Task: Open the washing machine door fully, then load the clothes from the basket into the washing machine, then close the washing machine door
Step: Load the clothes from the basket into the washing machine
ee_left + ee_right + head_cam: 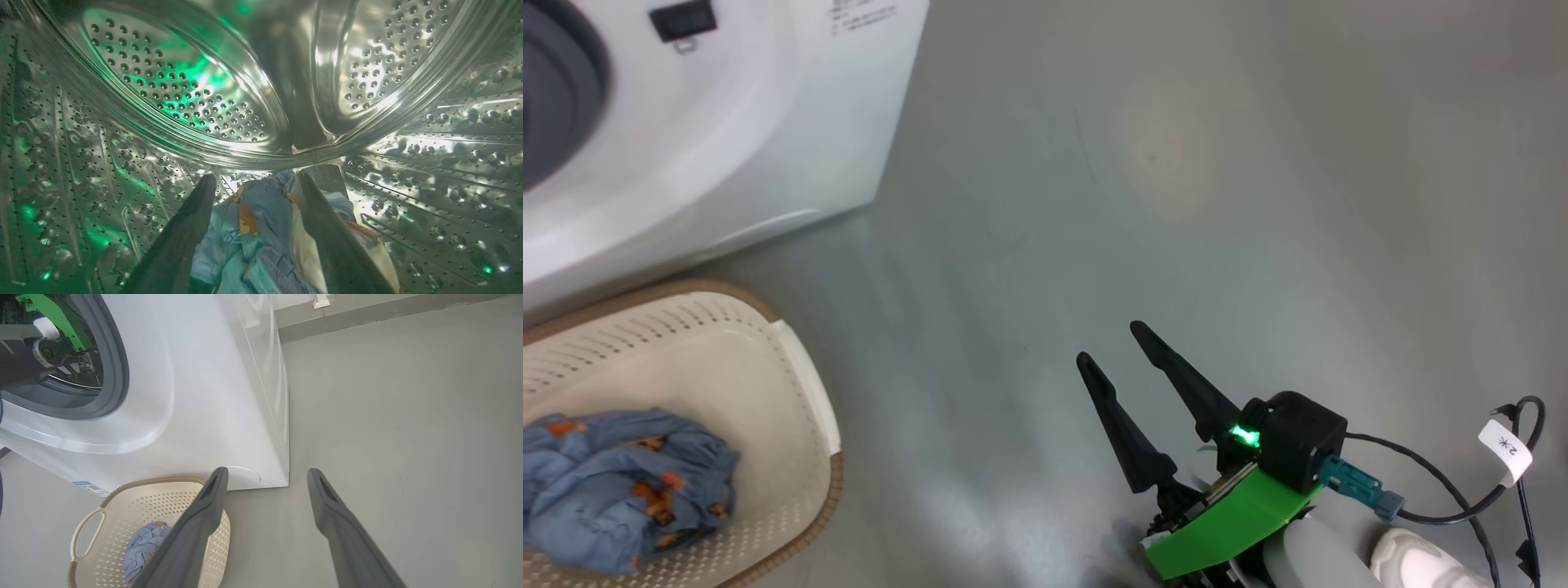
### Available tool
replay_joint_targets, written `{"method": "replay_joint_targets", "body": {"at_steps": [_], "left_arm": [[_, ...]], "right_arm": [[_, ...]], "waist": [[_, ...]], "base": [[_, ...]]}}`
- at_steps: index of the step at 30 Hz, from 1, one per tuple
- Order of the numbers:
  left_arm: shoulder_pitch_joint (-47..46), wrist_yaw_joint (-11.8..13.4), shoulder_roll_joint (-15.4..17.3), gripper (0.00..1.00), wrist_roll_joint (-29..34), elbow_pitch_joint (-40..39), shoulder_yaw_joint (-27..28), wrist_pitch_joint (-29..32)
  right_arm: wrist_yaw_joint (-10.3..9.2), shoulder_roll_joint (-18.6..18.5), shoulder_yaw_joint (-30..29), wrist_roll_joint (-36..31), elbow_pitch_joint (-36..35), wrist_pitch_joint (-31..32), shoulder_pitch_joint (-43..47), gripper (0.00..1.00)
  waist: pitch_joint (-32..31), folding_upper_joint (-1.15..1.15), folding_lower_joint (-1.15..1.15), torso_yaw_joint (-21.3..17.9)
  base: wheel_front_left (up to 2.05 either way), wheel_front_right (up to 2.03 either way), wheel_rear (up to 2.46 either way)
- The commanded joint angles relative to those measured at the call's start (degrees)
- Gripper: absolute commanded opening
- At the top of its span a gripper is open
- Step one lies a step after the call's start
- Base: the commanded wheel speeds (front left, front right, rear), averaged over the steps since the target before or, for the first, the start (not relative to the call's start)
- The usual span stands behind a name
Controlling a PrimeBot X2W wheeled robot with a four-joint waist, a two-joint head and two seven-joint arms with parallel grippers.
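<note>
My left gripper [257,177] is inside the washing machine's steel drum [184,94], jaws spread wide. A piece of the clothes [261,237], blue with orange figures and a cream part, lies loose between and under its fingers. In the right wrist view the left arm [57,314] reaches through the grey gasket [118,375] of the white washing machine [204,396]. The cream basket [727,351] stands in front of the washing machine [727,147], with blue clothes [629,482] in it. My right gripper [1109,343] hangs open and empty over the floor, right of the basket [122,506]. The door is out of view.
Grey floor [1176,204] stretches to the right of the machine, up to a wall skirting [367,318]. A black cable with a white tag [1507,445] loops by my right wrist. A round cover [243,477] sits low on the machine's front.
</note>
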Motion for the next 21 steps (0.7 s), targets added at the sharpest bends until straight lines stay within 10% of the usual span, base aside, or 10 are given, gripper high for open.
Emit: {"method": "replay_joint_targets", "body": {"at_steps": [1, 21], "left_arm": [[0.03, 0.68, 1.52, 1.0, 0.38, -0.27, -0.17, 0.47], [18.41, 1.33, -9.19, 1.0, -6.39, -4.66, 2.45, -3.01]], "right_arm": [[0.35, -0.16, 1.1, -0.26, -0.7, -0.27, 1.99, 1.0], [0.35, -0.16, -4.17, -2.94, 2.6, -0.27, 5.43, 1.0]], "waist": [[-1.85, 0.0, 0.0, 1.4], [-14.8, 0.0, 0.0, 8.93]], "base": [[0.0, 0.0, 0.0], [0.0, 0.0, 0.0]]}}
